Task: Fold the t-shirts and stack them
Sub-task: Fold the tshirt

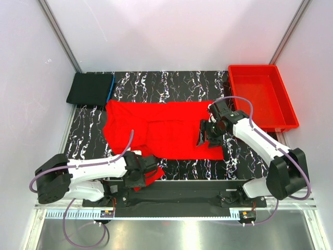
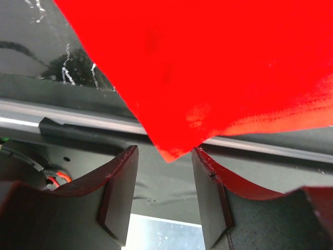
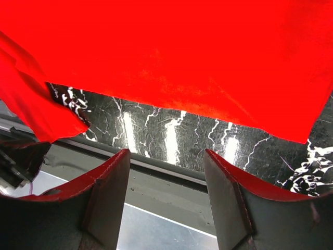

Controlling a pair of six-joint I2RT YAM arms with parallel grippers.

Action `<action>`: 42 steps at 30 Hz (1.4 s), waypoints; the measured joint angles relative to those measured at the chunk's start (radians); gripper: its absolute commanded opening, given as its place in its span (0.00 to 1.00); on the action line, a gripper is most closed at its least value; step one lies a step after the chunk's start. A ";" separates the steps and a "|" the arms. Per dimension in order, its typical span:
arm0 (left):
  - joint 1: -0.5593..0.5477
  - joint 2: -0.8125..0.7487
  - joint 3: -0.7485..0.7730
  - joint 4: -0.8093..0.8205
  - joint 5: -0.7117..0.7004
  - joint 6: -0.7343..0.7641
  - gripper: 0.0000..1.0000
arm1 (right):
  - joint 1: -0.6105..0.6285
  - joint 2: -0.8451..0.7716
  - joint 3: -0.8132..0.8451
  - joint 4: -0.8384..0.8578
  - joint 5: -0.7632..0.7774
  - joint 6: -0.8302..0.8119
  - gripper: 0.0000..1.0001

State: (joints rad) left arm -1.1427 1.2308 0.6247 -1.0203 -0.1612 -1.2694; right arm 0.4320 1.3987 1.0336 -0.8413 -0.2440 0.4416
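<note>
Corner of the red t-shirt (image 2: 208, 67) sits right at the fingertips of the nearer left gripper (image 2: 165, 153), jaws spread and empty; right gripper (image 3: 166, 156) spread too.

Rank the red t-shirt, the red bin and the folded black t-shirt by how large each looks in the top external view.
1. red t-shirt, spread out on the table, largest
2. red bin, clearly smaller
3. folded black t-shirt, smallest
All three rest on the same table, so nearness hardly skews this.
</note>
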 measured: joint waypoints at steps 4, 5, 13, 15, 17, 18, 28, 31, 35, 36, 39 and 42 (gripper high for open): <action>-0.002 0.013 -0.015 0.033 0.001 -0.003 0.43 | 0.000 -0.031 -0.003 -0.006 0.000 0.000 0.66; -0.002 0.015 -0.016 0.040 0.002 -0.003 0.42 | 0.000 -0.036 -0.005 -0.007 0.001 0.000 0.66; -0.002 0.021 -0.052 0.110 0.003 -0.008 0.10 | 0.000 -0.064 -0.031 -0.023 0.017 0.000 0.66; -0.002 0.021 -0.053 0.119 0.003 -0.016 0.00 | 0.000 -0.070 -0.036 -0.025 0.019 0.001 0.66; -0.002 0.018 -0.051 0.111 -0.002 -0.019 0.00 | 0.000 -0.072 -0.037 -0.029 0.032 0.009 0.64; -0.002 0.014 -0.042 0.090 -0.010 -0.021 0.00 | 0.000 -0.072 -0.037 -0.035 0.047 0.015 0.61; -0.003 -0.065 0.217 -0.157 -0.132 0.024 0.00 | -0.224 -0.027 -0.074 -0.087 0.182 0.076 0.47; -0.003 -0.093 0.231 -0.185 -0.148 0.041 0.00 | -0.286 -0.027 -0.115 -0.062 0.163 0.118 0.46; -0.003 -0.144 0.231 -0.215 -0.154 0.046 0.00 | -0.344 -0.034 -0.232 0.003 0.140 0.198 0.45; -0.003 -0.162 0.230 -0.219 -0.154 0.046 0.00 | -0.345 -0.044 -0.266 0.018 0.137 0.223 0.45; -0.003 -0.209 0.225 -0.226 -0.154 0.046 0.00 | -0.352 -0.096 -0.346 0.064 0.127 0.289 0.45; -0.003 -0.240 0.220 -0.246 -0.154 0.046 0.00 | -0.363 -0.158 -0.411 0.116 0.126 0.342 0.46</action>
State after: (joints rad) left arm -1.1454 0.9909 0.8452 -1.2667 -0.3153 -1.2236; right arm 0.0692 1.2404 0.6228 -0.7250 -0.1177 0.7837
